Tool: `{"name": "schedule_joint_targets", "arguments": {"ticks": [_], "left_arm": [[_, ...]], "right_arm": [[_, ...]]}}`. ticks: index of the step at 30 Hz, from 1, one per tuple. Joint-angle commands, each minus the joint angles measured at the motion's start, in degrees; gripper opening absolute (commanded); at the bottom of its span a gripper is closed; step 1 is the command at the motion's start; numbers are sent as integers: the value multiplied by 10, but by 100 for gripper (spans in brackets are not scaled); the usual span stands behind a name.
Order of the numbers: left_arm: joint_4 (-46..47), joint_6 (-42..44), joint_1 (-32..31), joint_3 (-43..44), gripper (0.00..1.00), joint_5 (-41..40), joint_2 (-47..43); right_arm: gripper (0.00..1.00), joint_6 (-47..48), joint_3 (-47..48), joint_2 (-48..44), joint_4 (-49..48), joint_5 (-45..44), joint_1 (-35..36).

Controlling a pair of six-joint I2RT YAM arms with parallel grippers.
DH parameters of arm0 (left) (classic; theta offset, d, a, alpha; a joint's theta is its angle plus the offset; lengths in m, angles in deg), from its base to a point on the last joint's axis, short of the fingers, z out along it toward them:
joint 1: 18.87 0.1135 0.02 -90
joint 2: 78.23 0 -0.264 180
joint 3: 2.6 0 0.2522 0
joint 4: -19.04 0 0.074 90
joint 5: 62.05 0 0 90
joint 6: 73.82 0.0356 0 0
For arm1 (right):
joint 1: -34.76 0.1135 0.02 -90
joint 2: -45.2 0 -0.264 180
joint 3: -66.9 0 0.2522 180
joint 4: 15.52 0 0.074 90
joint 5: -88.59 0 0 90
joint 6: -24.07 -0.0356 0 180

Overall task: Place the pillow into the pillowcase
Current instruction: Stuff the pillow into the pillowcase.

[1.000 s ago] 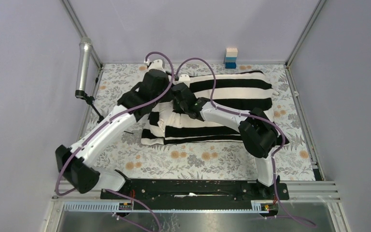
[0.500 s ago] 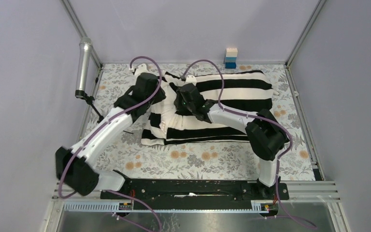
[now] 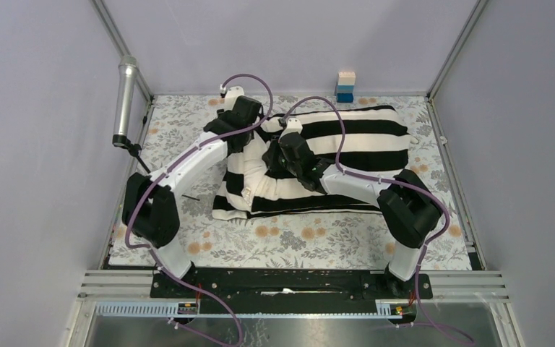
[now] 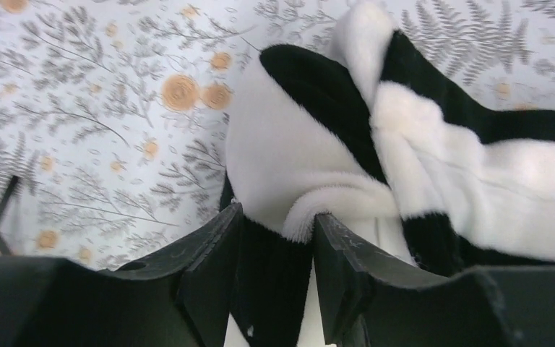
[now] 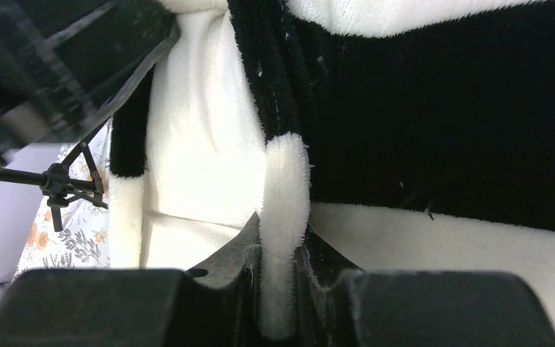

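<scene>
Pillow (image 3: pixel 251 181): mostly swallowed by the pillowcase (image 3: pixel 347 148), showing only as a cream bulge at the sleeve's left-hand mouth. Lies with its striped cover across the middle and far part of the floral table covering (image 3: pixel 289 242).

From above: shows both arms bent in toward that open end, with the left gripper (image 3: pixel 240 139) at the far corner of the mouth and the right gripper (image 3: pixel 280 155) just beside it, nearer the middle. Hides the fingertips under the wrist housings.

From the left wrist: gives the grip being taken. Left gripper (image 4: pixel 274 282) moderately parted, still closing, the pillowcase's edge loose between the fingers (image 4: pixel 206 275) and a rolled white hem just above.

From the right wrist: right gripper (image 5: pixel 280 289) nearly closed, pinching a narrow white strip of the pillowcase's (image 5: pixel 441 123) edge between its fingers (image 5: pixel 321 260). Behind the strip, pale fabric inside the opening; cannot tell there whether pillow or lining.

Surface and room: printed cloth of grey fern sprigs and orange blooms, flat where bare. Pale lilac walls (image 3: pixel 289 43) on three sides, metal frame (image 3: pixel 452 50) posts in the corners. Microphone (image 3: pixel 125 101) on a black stand (image 3: pixel 139 155) at the left edge, the stand's foot also caught by the right wrist camera. Small stack of blue and white blocks (image 3: pixel 345 87) against the far wall, well apart from the bedding.
</scene>
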Motion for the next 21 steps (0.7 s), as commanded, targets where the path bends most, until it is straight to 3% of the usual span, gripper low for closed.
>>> {"name": "schedule_joint_targets", "arguments": {"ticks": [1, 4, 6, 10, 17, 21], "left_arm": [[-12, 70, 2, 60, 45, -114, 57], [-40, 85, 2, 96, 43, -122, 93], [-46, 90, 2, 105, 37, -119, 101], [-74, 89, -11, 136, 1, -118, 79], [-83, 111, -45, 185, 0, -75, 1], [-106, 130, -55, 192, 0, -132, -17]], "right_arm": [[0, -4, -36, -5, 95, 51, 21], [0, -4, -42, -10, 91, 53, 21], [0, -2, -46, -13, 90, 52, 21], [0, 5, -31, -5, 106, 47, 21], [0, 21, 31, 28, 146, 24, 20], [0, 27, 52, 39, 176, 16, 18]]}}
